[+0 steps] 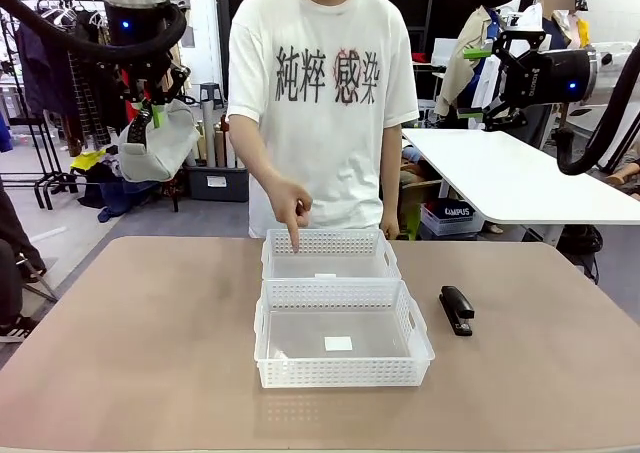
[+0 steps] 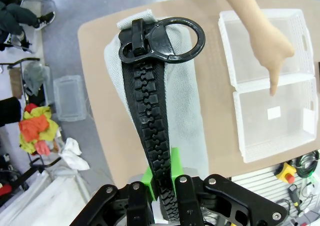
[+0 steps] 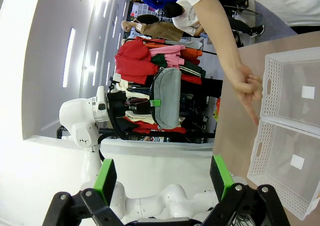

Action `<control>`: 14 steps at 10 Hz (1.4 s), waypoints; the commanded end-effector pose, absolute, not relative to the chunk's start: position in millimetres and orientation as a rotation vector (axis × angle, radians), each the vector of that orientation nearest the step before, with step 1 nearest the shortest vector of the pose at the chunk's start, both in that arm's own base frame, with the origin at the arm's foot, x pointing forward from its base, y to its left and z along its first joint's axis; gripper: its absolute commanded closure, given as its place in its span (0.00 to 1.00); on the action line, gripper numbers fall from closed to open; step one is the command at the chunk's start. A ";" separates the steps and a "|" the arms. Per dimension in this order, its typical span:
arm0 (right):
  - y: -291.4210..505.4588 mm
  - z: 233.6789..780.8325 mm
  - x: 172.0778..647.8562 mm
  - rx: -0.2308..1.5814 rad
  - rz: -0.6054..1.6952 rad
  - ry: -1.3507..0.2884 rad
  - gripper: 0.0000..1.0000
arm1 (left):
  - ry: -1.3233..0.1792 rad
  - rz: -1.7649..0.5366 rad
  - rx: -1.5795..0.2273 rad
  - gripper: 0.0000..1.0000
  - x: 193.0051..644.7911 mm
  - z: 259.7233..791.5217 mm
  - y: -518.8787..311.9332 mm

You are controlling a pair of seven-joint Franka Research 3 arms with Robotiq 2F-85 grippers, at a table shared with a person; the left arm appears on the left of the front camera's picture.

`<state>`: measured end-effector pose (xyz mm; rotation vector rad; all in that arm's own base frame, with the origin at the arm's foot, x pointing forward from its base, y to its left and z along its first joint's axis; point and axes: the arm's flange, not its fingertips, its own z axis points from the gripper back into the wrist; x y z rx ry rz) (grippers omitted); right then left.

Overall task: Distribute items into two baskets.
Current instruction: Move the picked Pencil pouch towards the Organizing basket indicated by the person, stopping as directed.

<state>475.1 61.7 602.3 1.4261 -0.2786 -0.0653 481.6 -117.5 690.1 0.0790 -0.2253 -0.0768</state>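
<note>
In the upper left of the front view, the left gripper (image 1: 140, 123) pinches the grey pouch (image 1: 160, 153), held high off the surface (image 1: 130, 353). At upper right, the right gripper (image 1: 475, 83) is spread wide with nothing in it. At centre, the far basket (image 1: 330, 241) touches the near basket (image 1: 340, 373). The person's hand (image 1: 292, 208) points into the near one. The black stapler (image 1: 456, 309) lies just right of the near basket.

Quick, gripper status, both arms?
Left gripper: shut on the grey pouch, raised above the table.
Right gripper: open, holding nothing.
</note>
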 end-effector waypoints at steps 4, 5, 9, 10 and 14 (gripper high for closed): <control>61.9 602.7 474.7 1.427 -0.056 -0.286 0.00 | -0.242 -0.078 0.075 1.00 478.8 689.4 -114.1; 61.9 602.7 474.7 1.427 -0.056 -0.286 0.00 | -0.242 -0.078 0.075 1.00 478.8 689.4 -114.1; 61.9 602.7 474.7 1.427 -0.056 -0.286 0.00 | -0.242 -0.078 0.075 1.00 478.8 689.4 -114.1; 61.9 602.7 474.7 1.427 -0.056 -0.286 0.00 | -0.242 -0.078 0.075 1.00 478.8 689.4 -114.1; 61.9 602.7 474.7 1.427 -0.056 -0.286 0.00 | -0.253 -0.414 0.088 1.00 470.0 696.8 -133.2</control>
